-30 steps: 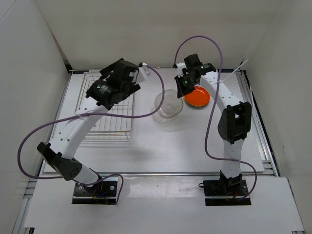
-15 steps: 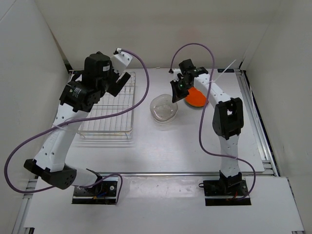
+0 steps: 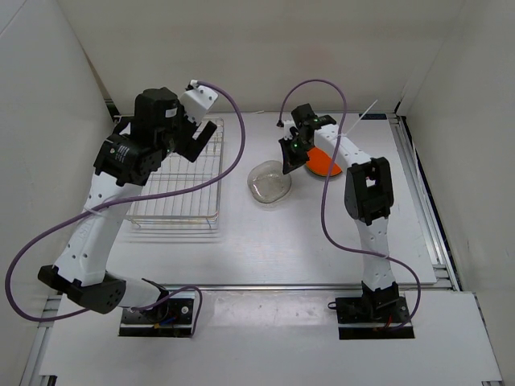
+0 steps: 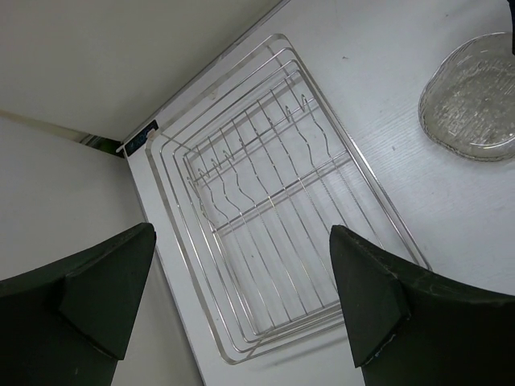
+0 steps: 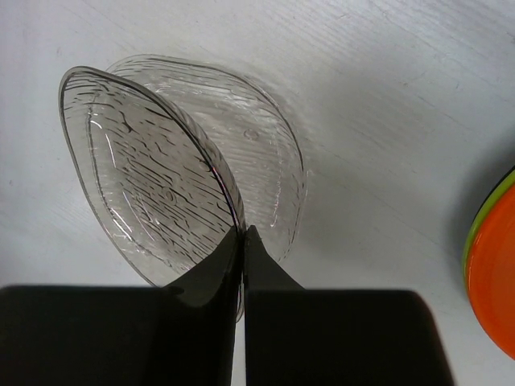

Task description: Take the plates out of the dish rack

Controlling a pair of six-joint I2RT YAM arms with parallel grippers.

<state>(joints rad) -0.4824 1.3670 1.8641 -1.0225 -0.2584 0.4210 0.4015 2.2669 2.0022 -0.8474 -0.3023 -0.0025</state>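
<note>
The right gripper (image 5: 241, 249) is clenched on the rim of 1 clear plate (image 5: 153, 185), holding it tilted over a 2nd clear plate (image 5: 261, 153) that lies flat mid-counter, toward the far edge. Just right of them, an orange plate (image 5: 495, 281) sits on a lime green plate (image 5: 469, 241). The left gripper (image 4: 241, 310) hangs released, fingers spread wide, above the dish rack (image 4: 273, 233) near the far-left corner of the counter (image 3: 282, 241).

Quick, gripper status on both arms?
Left gripper: open, empty, above the dish rack.
Right gripper: closed on a clear plate, held tilted over a second clear plate lying flat.
</note>
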